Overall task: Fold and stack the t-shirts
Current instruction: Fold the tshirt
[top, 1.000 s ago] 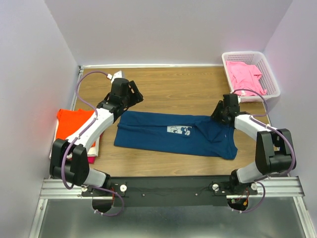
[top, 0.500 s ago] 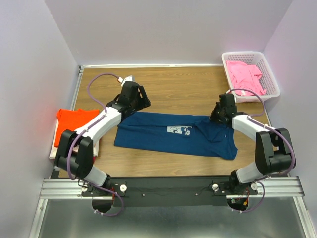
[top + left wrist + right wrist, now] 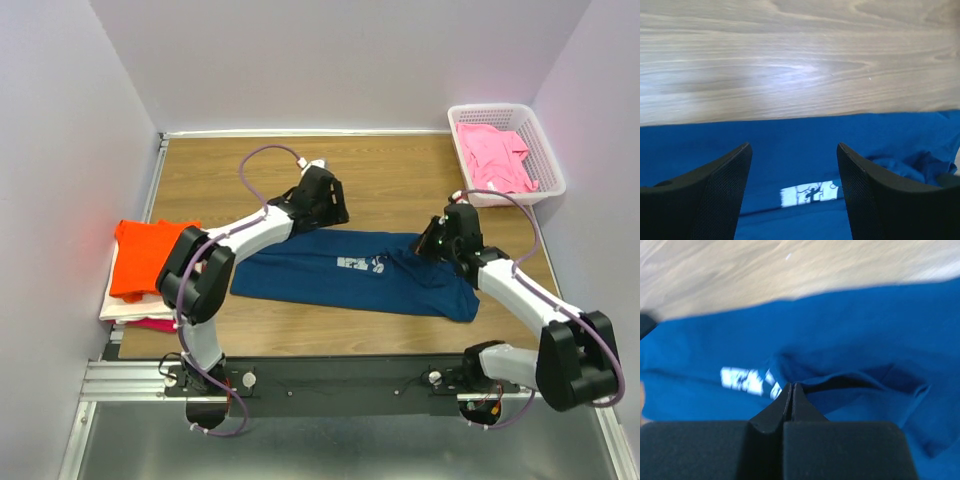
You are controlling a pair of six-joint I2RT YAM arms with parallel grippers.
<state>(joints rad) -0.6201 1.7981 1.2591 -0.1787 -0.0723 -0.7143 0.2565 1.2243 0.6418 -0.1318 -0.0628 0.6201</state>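
With an orange t-shirt (image 3: 145, 255) already stacked well left of it, the left gripper (image 3: 793, 146) hangs wide open and empty over the half-folded navy t-shirt (image 3: 350, 270) on the worktop (image 3: 390, 170), the right gripper (image 3: 791, 385) is closed at its crease, hold uncertain, and a pink t-shirt (image 3: 495, 155) beyond it waits in the basket (image 3: 505, 110).

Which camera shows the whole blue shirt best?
The top external view: the shirt shows there almost whole, spread flat, with the arms covering only bits of its far edge. The left wrist view catches just one edge and the white print. The right wrist view gives a blurred close-up of folds and print.
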